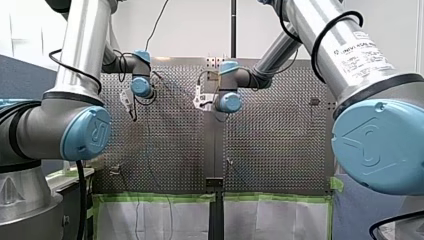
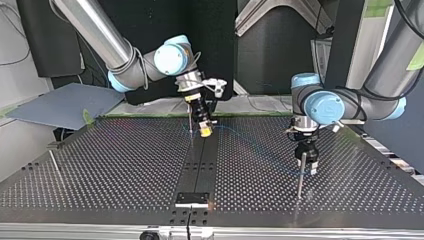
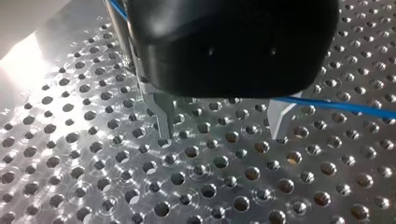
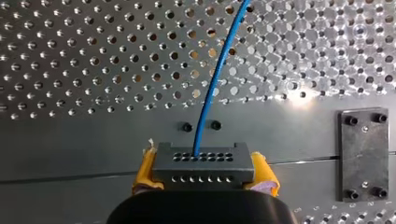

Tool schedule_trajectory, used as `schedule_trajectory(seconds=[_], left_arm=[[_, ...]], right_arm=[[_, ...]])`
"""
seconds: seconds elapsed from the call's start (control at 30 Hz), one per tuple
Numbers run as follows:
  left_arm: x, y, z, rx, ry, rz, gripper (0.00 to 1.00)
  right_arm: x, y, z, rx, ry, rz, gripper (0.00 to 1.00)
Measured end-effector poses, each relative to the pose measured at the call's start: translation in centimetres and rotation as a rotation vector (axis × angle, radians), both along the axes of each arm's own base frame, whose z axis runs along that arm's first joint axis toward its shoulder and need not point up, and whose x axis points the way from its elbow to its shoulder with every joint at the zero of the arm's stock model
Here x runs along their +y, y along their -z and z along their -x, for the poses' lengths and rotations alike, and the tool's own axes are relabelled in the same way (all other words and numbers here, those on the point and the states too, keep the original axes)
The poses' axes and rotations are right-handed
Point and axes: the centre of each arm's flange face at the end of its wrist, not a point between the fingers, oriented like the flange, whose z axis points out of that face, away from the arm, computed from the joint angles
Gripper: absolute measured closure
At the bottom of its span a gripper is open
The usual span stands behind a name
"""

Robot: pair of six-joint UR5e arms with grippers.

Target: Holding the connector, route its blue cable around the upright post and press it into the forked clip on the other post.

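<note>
In the right wrist view, my right gripper (image 4: 203, 183) is shut on a dark grey connector (image 4: 201, 164), gripped by its yellow pads (image 4: 144, 171). A blue cable (image 4: 212, 84) rises out of the connector over the perforated table. From the top view, the right gripper (image 2: 205, 131) hangs beside a thin upright post (image 2: 191, 125), and the cable (image 2: 250, 143) runs faintly towards a second post (image 2: 300, 176). My left gripper (image 2: 306, 169) hovers just behind that post. Its metal fingers (image 3: 161, 116) stand open with nothing between them, and the cable (image 3: 336, 105) passes in front of the right-hand one.
A third thin post (image 2: 54, 162) stands at the top view's left. A black plate (image 2: 192, 199) is bolted at the table's near middle edge. Green-taped sheets (image 1: 155, 210) hang below the table.
</note>
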Motion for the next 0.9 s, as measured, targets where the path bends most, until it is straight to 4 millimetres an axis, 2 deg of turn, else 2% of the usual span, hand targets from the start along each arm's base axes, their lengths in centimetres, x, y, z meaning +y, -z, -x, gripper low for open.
schedule_trajectory(seconds=[0.23, 0.6, 0.9], left_arm=[[0.1, 0.0, 0.0, 0.002, -0.006, 0.000, 0.00], [0.0, 0.0, 0.1, 0.004, -0.006, 0.000, 0.00], [0.0, 0.1, 0.1, 0.004, -0.006, 0.000, 0.00]], right_arm=[[0.2, 1.8, 0.2, 0.017, 0.001, -0.010, 1.00], [-0.1, 7.1, 0.5, 0.092, 0.043, -0.065, 1.00], [0.1, 10.3, 1.2, 0.124, 0.086, -0.083, 1.00]])
